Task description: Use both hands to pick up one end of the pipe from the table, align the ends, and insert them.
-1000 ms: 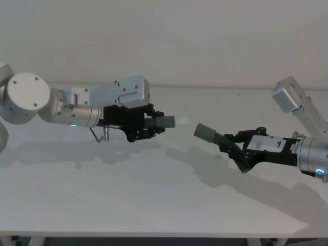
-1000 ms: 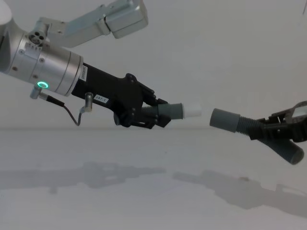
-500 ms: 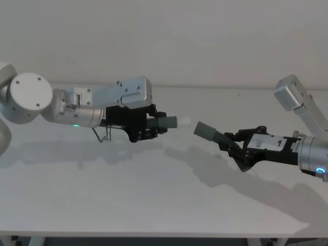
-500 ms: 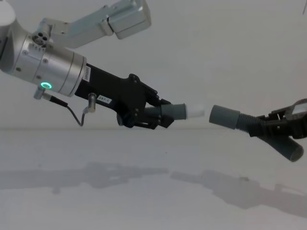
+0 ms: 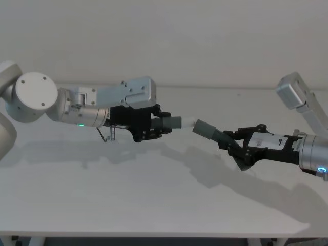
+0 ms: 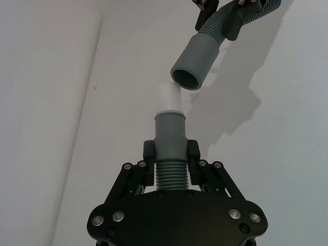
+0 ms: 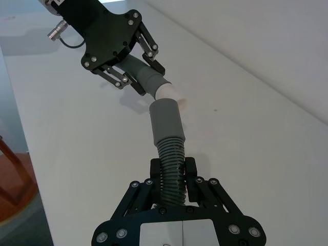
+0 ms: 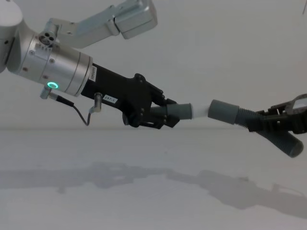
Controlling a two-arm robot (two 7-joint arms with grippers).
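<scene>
Both pipe pieces are held above the table [image 5: 154, 195]. My left gripper [image 5: 154, 124] is shut on the ribbed middle of one pipe piece [image 5: 171, 122], whose white tip [image 5: 188, 123] points right. My right gripper [image 5: 233, 143] is shut on the ribbed part of the other piece, with its plain grey cuff [image 5: 205, 129] pointing left. In the chest view the white tip [image 8: 199, 111] meets the mouth of the grey cuff [image 8: 223, 111]. The left wrist view shows the tip [image 6: 169, 97] at the rim of the cuff [image 6: 197, 61], the two ends at a slight angle. I cannot tell whether it has entered.
The table's far edge [image 5: 215, 88] meets a plain white wall. The right arm's silver link [image 5: 300, 100] rises at the right edge, and the left arm's round joint [image 5: 33, 97] sits at the left. Shadows of both arms lie on the tabletop beneath.
My left gripper has moved right with its pipe piece. The gap between the white tip and the grey cuff has closed. The right gripper has barely shifted.
</scene>
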